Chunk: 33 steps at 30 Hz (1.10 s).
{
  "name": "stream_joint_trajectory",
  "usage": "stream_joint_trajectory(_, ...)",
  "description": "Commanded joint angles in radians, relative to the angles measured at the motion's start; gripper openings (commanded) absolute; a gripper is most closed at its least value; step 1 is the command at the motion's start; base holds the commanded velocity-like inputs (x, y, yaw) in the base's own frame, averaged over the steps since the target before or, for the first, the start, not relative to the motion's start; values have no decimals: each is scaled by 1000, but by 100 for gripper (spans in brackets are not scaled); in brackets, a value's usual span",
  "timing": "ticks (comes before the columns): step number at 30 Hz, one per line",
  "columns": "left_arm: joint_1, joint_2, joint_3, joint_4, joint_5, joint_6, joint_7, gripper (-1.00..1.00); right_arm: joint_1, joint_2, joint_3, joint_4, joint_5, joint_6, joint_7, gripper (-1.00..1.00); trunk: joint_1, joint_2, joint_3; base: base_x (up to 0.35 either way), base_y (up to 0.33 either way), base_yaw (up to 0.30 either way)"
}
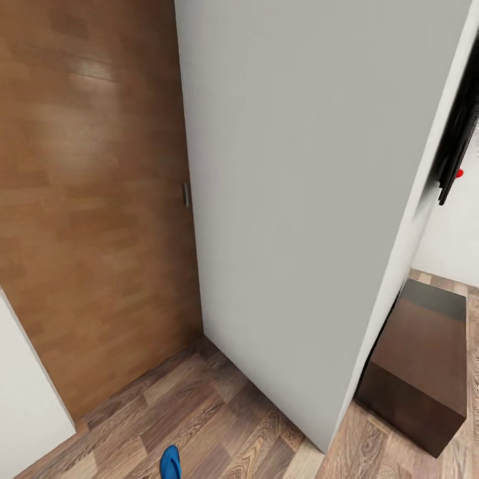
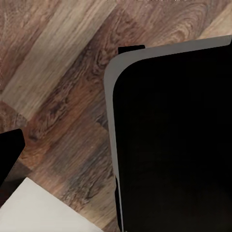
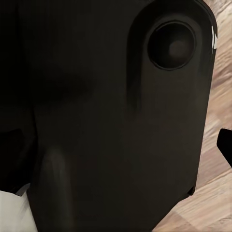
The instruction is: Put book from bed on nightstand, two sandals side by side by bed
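**Robot in transit; one sandal in sight, grippers apparently open**

Presently, at the bottom edge of the head view, slightly left of centre, a blue sandal lies on the wood-plank floor, partly cut off by the frame. Both wrist views look at close range onto dark robot bodywork with floor planks beyond. Black fingertips can be made out at the side edges in both, so both grippers look open.

Further out, a white wall projects toward the camera and takes up the centre and upper right of the head view. A brown wooden door fills the upper left, with a small metal fitting on its right edge. At lower right, beyond the wall's corner, stands a low dark-brown cabinet. Whether it is a nightstand cannot be confirmed.

Judgement: the step in hand is travel or searching, not handling. The next move calls for turning the base and head until the bed comes into view, then approaching the sandal low enough for an arm to reach it.
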Motion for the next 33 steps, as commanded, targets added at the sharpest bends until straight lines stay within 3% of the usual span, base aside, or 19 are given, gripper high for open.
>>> stream_joint_trajectory(1,1,1,-2,-2,-5,-1,-1,100,0,0,-3,0,1,-2,0,100,0,0,-1,0,88,-161)
stream_joint_trajectory(33,1,1,-2,-2,-7,-1,0,100,0,0,-1,0,1,-2,0,100,0,0,-1,0,149,-151)
